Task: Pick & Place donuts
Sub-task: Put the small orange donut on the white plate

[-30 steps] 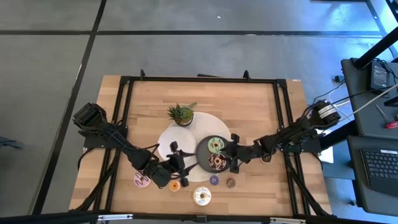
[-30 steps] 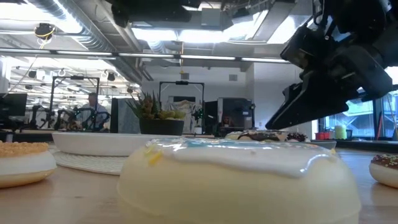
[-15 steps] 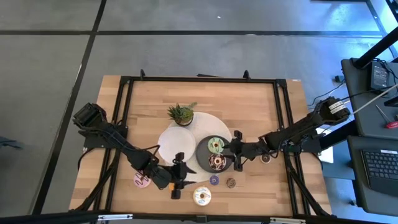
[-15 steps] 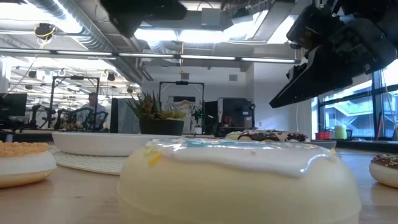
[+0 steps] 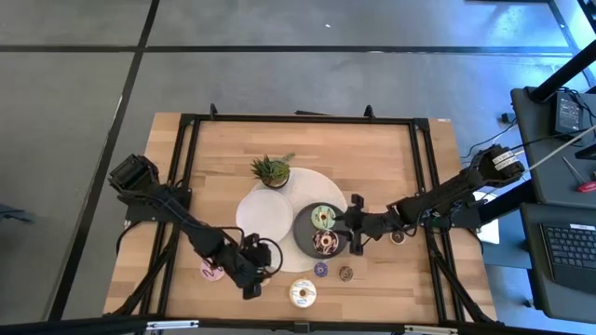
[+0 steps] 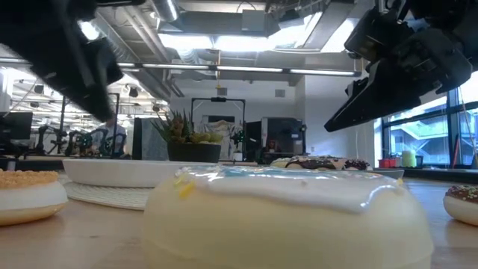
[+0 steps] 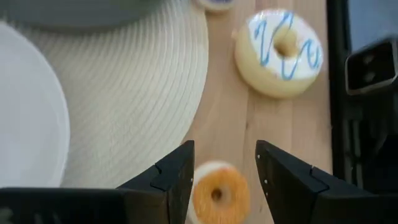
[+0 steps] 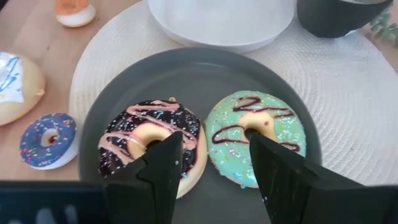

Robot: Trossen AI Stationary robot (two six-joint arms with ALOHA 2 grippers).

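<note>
The left gripper (image 7: 221,165) is part open, directly above the orange mini donut (image 7: 219,195) on the worktop (image 7: 298,124), bottom centre. The right gripper (image 8: 214,158) is also part open, over the dark grey plate (image 8: 124,81) holding the chocolate donut (image 8: 152,146) and green donut (image 8: 258,137).

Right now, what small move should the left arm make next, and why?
Probably lower the left gripper straight down over the orange mini donut. Its fingers are open, and the left wrist view shows the donut lying on the wood just beyond the gap, beside the woven mat. The right gripper waits open over the grey plate.
</note>
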